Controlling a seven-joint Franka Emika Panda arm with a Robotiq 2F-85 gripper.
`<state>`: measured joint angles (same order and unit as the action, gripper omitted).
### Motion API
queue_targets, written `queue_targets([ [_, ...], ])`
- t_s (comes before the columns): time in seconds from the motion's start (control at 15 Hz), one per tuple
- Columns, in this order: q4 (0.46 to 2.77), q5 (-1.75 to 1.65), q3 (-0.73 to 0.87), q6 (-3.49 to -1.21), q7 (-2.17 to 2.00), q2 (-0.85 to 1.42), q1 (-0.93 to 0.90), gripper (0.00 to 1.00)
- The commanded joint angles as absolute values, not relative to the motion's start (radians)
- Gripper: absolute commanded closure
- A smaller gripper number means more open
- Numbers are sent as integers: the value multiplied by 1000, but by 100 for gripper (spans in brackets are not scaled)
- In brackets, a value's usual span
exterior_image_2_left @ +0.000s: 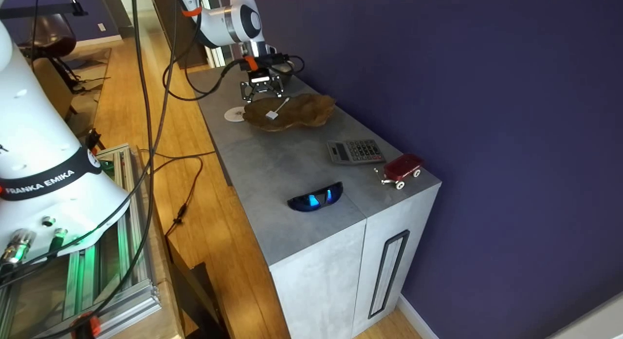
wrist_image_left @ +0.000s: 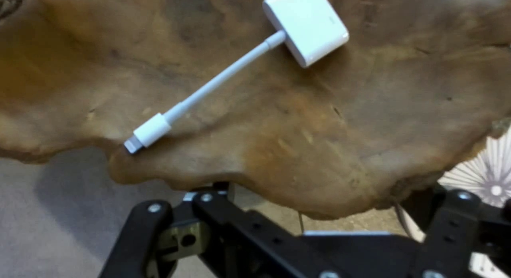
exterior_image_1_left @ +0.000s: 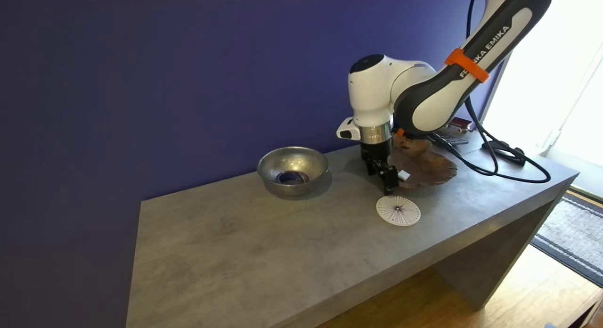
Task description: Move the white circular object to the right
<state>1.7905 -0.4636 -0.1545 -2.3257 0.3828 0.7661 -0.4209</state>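
The white circular object, a flat disc with a grey radial pattern, lies on the table in both exterior views (exterior_image_1_left: pixel 398 211) (exterior_image_2_left: pixel 234 114). It is beside the brown wooden bowl, close to its edge. In the wrist view only part of the disc (wrist_image_left: pixel 495 166) shows at the right, behind a finger. My gripper (exterior_image_1_left: pixel 380 181) points down, low over the table at the bowl's edge. Its fingers are spread apart with nothing between them, as seen in an exterior view (exterior_image_2_left: pixel 263 92). One finger is just beside the disc; whether they touch I cannot tell.
The brown wooden bowl (exterior_image_2_left: pixel 304 112) holds a white cable adapter (wrist_image_left: pixel 311 26). A shiny metal bowl (exterior_image_1_left: pixel 292 186) stands near the wall. A calculator (exterior_image_2_left: pixel 356 151), a red toy wagon (exterior_image_2_left: pixel 403 167) and dark sunglasses (exterior_image_2_left: pixel 315 198) lie at one table end. Cables (exterior_image_1_left: pixel 494 170) hang from the arm.
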Motion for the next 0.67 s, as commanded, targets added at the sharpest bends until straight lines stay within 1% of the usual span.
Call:
queue_targets([
  [0.0, 1696, -488, -128, -2219, 348, 832, -426, 0],
  [0.4, 1632, -469, -121, -2128, 311, 871, -403, 0],
  [0.6, 1638, -451, -148, -2153, 323, 863, -380, 0],
])
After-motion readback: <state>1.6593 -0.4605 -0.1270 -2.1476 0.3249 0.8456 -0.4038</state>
